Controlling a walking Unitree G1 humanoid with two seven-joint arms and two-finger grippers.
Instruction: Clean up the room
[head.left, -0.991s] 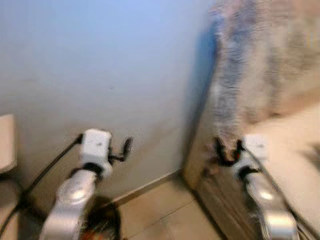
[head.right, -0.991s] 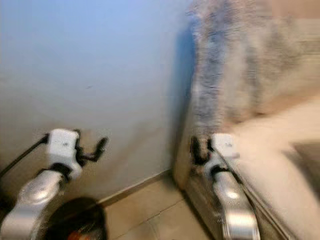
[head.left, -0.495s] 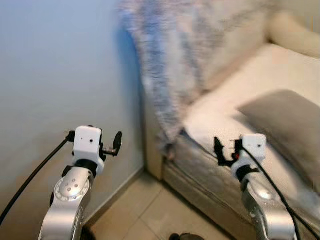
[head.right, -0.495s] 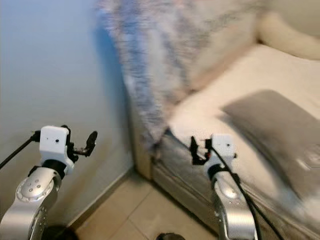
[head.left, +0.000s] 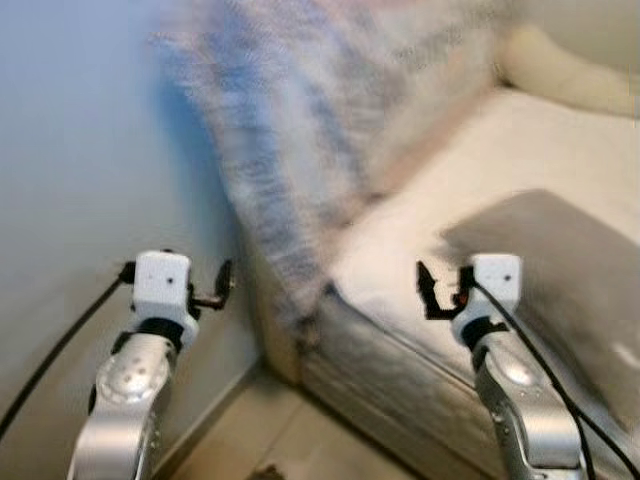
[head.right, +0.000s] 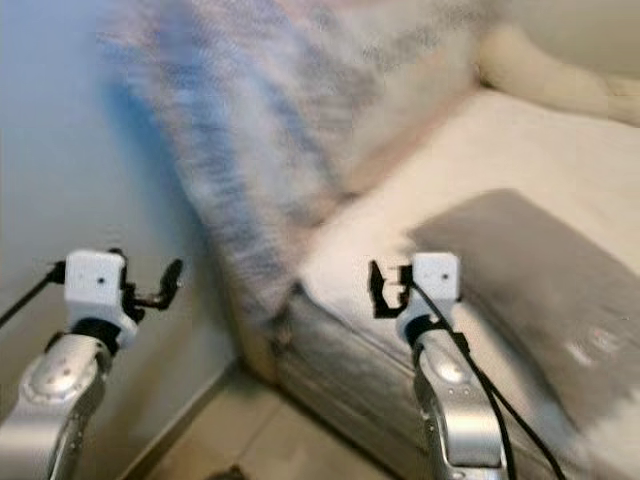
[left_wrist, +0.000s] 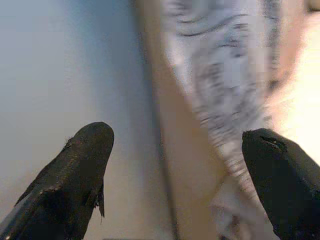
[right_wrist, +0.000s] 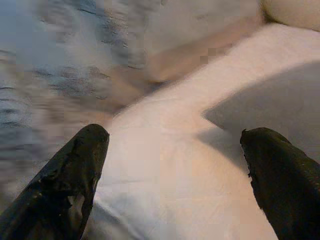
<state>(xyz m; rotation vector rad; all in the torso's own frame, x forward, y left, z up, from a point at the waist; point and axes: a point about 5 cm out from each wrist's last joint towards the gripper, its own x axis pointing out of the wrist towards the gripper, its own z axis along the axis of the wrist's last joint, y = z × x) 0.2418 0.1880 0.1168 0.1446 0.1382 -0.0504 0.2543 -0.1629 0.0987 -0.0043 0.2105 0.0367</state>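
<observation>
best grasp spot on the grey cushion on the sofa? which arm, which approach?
Right gripper, open, is closest. Take the grey cushion at its near corner, the one pointing at the gripper, coming from the sofa's front edge. It lies flat on the cream seat, so a pinch across that thin corner probably beats a top grab. Frames are blurred; judge loosely.

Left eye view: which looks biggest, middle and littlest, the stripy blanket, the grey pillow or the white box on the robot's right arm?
1. Stripy blanket, draped over the sofa end, looks biggest.
2. Grey pillow, though the picture's edge cuts it off.
3. White box on the right arm, smallest, even though it is nearest the camera.
</observation>
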